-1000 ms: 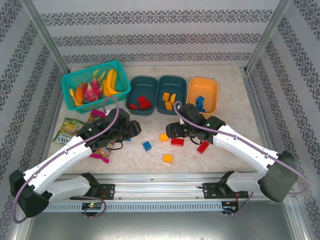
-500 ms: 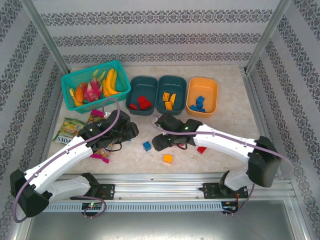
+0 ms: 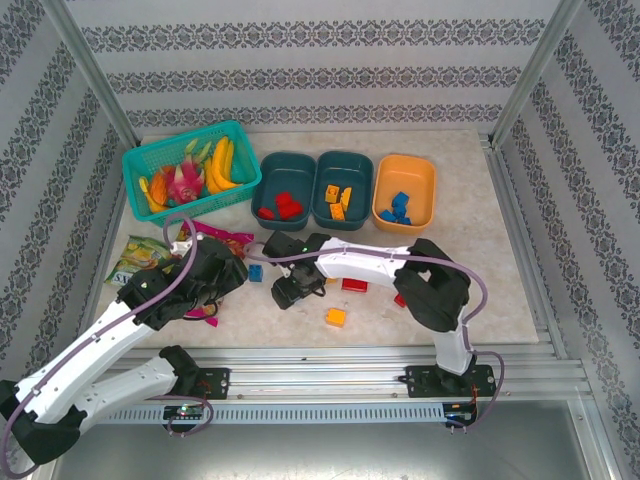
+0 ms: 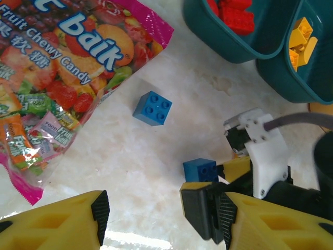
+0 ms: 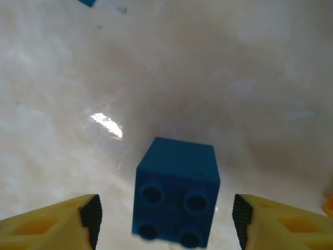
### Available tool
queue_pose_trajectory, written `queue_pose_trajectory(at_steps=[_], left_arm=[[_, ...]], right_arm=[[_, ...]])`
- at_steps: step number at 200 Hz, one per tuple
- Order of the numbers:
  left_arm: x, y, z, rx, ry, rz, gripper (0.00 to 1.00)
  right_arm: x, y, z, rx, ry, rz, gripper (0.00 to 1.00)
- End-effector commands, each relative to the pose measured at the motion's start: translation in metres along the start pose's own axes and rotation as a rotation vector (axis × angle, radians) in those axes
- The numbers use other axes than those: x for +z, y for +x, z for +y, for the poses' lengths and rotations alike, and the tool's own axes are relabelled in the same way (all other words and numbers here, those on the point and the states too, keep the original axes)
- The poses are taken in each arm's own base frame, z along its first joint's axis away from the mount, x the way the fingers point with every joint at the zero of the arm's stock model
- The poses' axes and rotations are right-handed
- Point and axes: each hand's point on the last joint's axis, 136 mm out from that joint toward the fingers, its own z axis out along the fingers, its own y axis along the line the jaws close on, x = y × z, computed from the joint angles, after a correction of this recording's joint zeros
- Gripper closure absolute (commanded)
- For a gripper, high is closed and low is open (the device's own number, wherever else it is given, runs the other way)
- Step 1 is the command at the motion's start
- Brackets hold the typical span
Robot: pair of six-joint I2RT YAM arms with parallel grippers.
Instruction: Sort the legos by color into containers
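Sorting stands midway: containers [image 3: 410,175] part-filled, legos [image 3: 335,317] loose beside the right gripper [image 3: 287,293], spread astride a blue lego [image 5: 177,192]; left gripper [image 4: 143,208] spread, empty.

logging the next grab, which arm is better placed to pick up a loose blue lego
Right. The right claw is open with a blue brick sitting squarely between its fingers, ready to close. The left claw is open too, but the other blue brick lies ahead of it, outside its fingers.

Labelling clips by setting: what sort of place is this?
Probably a robot test booth, not a home: patterned wall panels, aluminium corner posts, a metal mounting rail.
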Motion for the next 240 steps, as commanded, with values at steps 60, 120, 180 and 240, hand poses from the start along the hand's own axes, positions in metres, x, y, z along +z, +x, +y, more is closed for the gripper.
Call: queue_pose_trajectory(at_steps=[60,120,180,240], left_arm=[[-0.001,0.004,0.002,0.021,0.007,0.004,0.4],[0.01,0.002,-0.1,0.15,0.296,0.08,0.38],[0.03,-0.004,-0.2,0.24,0.472,0.131,0.37],[0.053,0.011,-0.255,0.318,0.542,0.209,0.36]], right_arm=[[-0.009,-0.014,-0.01,0.02,0.073,-0.024,0.7],[-0.126,-0.026,-0.114,0.26,0.167,-0.25,0.71],[-0.164,0.001,-0.283,0.661,0.369,-0.264,0.71],[-0.118,-0.002,-0.362,0.843,0.454,-0.121,0.7]])
